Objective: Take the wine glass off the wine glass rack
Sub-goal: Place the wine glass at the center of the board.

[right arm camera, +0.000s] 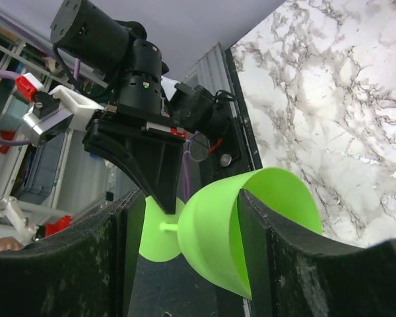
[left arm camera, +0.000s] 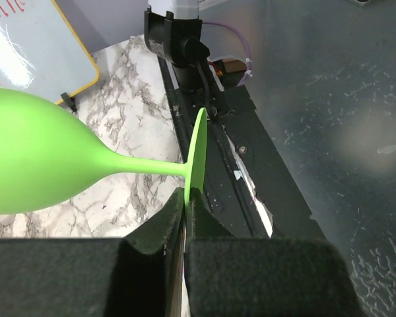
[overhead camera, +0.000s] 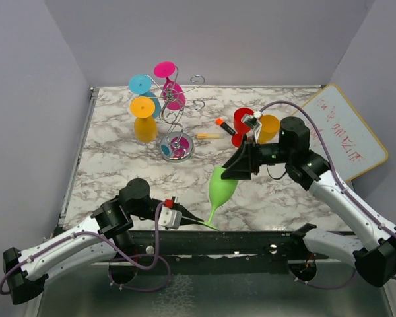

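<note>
— Looking across the white marbled surface, what stands around?
— At the far left is the shiny chrome wire rack, with scroll arms and a round mirror base. Three glasses hang on it: a cyan glass, a magenta glass and an orange-yellow glass. Right of it lie a pale yellow pen and a black pen with an orange cap. Just beyond those are a red glass and an orange glass, both partly hidden by the right arm. A yellow-framed whiteboard with red writing sits at the right edge.
— And the glass in question?
— The bright green wine glass is off the rack and well apart from it, over the near middle of the surface. It lies nearly level, foot toward the near edge and bowl toward the far side.
— How do the jaws stand?
— The left gripper has its jaws pressed together on the thin green foot, pinching it edge-on. The right gripper has its jaws spread about the bowl. One finger stands clear of the outer wall. The other is at the bowl's mouth, and I cannot tell whether it touches.
— The count?
— Six glasses, one of each colour; two pens; one rack; one whiteboard.
</note>
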You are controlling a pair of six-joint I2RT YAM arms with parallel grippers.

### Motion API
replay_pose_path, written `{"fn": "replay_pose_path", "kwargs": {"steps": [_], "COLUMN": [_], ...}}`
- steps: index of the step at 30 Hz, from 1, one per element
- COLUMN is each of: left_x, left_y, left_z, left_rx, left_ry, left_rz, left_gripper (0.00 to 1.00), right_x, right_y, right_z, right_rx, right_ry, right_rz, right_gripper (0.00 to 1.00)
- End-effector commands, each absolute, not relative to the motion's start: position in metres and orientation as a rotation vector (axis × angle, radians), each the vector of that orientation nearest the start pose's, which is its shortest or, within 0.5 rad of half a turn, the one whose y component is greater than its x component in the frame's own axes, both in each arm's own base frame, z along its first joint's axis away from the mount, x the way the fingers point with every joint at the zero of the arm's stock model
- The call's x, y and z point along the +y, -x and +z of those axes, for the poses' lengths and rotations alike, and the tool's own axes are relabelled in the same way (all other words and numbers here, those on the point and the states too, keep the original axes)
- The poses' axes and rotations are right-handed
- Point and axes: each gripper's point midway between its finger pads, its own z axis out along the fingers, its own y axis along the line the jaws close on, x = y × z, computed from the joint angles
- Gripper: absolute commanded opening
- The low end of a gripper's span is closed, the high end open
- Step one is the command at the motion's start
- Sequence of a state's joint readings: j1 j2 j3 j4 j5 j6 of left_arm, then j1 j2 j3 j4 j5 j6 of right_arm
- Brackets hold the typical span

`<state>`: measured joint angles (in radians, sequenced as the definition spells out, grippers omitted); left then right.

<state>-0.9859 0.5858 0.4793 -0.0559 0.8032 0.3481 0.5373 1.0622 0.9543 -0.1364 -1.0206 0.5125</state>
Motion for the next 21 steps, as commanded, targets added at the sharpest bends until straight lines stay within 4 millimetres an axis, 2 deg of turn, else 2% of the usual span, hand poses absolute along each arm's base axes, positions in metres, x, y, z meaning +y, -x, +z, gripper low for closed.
{"fn": "replay_pose_path", "kwargs": {"steps": [1,7,13,18,21], "left_x": [-0.265,-0.263,-0.270,-0.269,-0.266], "left_y": [-0.040,-0.041,-0.038,-0.039,-0.041], "left_z": [0.224,0.229,0.252,0.247,0.240], "left_rx": [0.932,0.913,0.828,0.847,0.881], "left_ry": [-1.589,-1.586,-1.613,-1.633,-1.638], "left_rz": [-1.089,-1.071,-1.077,-1.070,-1.051], "left_gripper": [0.00,0.00,0.00,0.00,0.00], "right_x": [0.274,0.273,0.275,0.277,0.277], "right_y": [-0.136,-0.136,-0.142,-0.149,-0.142], "right_z": [0.316,0.311,0.297,0.292,0.300], "right_rx": [1.856,1.907,1.927,1.973,1.923], "right_ry": [0.908,0.893,0.874,0.861,0.905], "right_rz": [1.679,1.668,1.656,1.624,1.669], "right_gripper": [0.61,0.61,0.64,0.63,0.60]}}
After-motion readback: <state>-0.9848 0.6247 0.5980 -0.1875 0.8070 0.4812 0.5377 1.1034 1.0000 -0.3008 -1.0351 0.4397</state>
